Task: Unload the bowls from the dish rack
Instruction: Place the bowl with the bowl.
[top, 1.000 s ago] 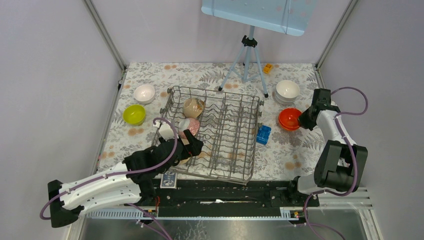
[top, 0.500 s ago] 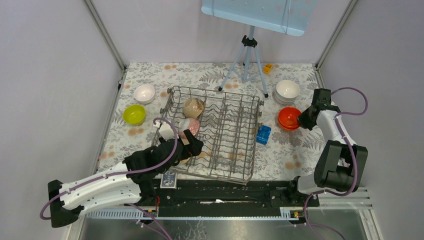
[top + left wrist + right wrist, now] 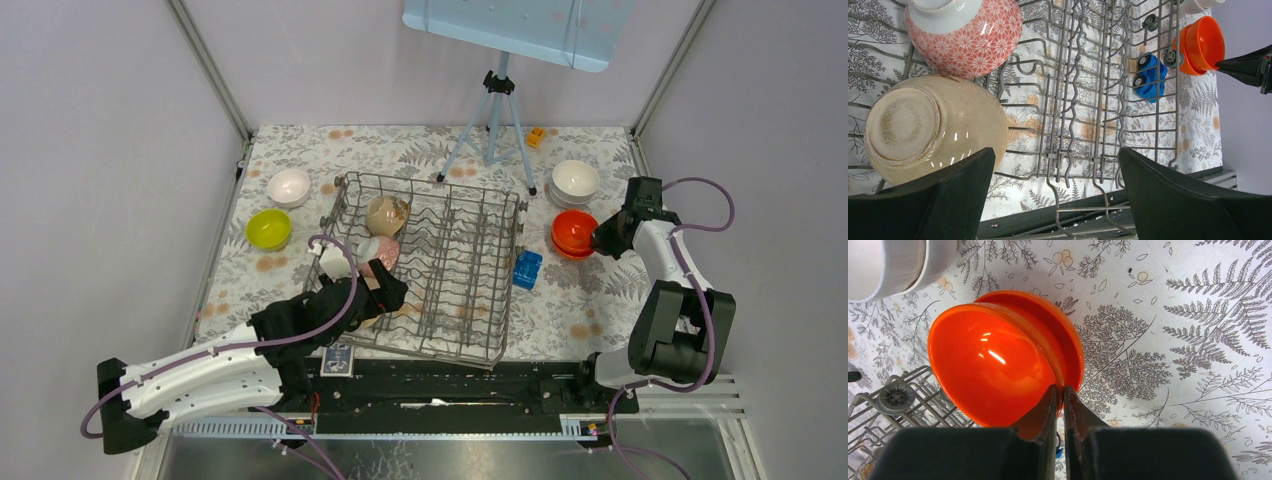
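Evidently hard glazed ware: bowls stiff, light, slick, and liable to chip if knocked on wire or on each other. Rim is the only narrow edge for a two-finger pinch; the round bellies offer nothing to hold.

Right gripper (image 3: 1060, 390) clenched on the near rim of an orange bowl (image 3: 993, 360), one finger inside, one outside. That bowl sits tilted in a second orange bowl (image 3: 1070, 347) on the table, right of the rack (image 3: 440, 187), with the white stack (image 3: 575, 182) just beyond. A thin pinch on glaze could slip if swung; a slow lift seems wise.

Left gripper (image 3: 1055, 155) spread wide, holding nothing, over the rack's near-left corner. Beige bowl (image 3: 930, 127) stands on edge among the tines, foot toward the wrist camera, just beside the left finger. Patterned bowl (image 3: 965, 32) is next beyond it. Another beige bowl (image 3: 387, 213) stands further back. Best hold on these is judged to be the upper rim, lifted straight out to clear the tines.

Already out, far left: white bowl (image 3: 289, 186) and lime bowl (image 3: 269, 228).

Change over the last second: orange bowl and right gripper have crept slightly left and away, toward the white stack. Left arm nearly unchanged, rack bowls unmoved.
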Controlling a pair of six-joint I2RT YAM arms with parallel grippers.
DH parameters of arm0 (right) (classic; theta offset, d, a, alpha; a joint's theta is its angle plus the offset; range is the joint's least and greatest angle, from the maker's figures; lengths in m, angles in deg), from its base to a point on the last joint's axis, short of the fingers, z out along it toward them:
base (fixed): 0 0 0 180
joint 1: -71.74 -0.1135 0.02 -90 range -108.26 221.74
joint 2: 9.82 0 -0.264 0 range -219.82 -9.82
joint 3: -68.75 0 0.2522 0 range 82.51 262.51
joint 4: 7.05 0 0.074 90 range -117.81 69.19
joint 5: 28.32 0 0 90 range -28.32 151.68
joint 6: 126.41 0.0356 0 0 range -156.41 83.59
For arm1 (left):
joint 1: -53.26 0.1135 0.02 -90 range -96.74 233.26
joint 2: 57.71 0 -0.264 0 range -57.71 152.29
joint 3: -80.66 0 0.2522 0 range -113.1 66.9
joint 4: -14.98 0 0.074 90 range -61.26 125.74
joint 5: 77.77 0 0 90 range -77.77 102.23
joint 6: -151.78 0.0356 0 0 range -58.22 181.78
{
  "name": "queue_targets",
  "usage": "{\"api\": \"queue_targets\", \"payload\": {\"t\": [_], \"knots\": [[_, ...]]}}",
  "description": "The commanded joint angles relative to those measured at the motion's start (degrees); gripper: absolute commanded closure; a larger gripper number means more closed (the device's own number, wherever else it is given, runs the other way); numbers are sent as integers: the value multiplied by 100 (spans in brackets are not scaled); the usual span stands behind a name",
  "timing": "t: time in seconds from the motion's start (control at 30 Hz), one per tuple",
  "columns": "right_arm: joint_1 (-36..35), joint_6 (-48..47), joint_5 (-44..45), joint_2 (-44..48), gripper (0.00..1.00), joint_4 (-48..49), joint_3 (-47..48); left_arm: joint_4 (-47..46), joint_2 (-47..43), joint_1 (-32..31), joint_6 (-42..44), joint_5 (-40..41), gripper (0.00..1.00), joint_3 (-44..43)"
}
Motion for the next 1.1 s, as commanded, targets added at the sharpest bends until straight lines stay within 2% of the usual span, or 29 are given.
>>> {"api": "queue_targets", "payload": {"t": [0.0, 0.6, 0.73, 0.93, 1.07], "knots": [[26, 101, -102, 169, 100, 169, 50, -216, 17, 25, -10, -11, 1, 15], [81, -90, -53, 96, 100, 342, -309, -216, 13, 25, -37, -19, 1, 66], [81, -153, -61, 158, 87, 375, -334, -219, 37, 18, -27, -37, 1, 60], [81, -174, -126, 175, 78, 370, -320, -212, 29, 25, -29, -69, 1, 69], [81, -239, -82, 265, 54, 302, -266, -211, -15, 25, -19, -80, 1, 79]]}}
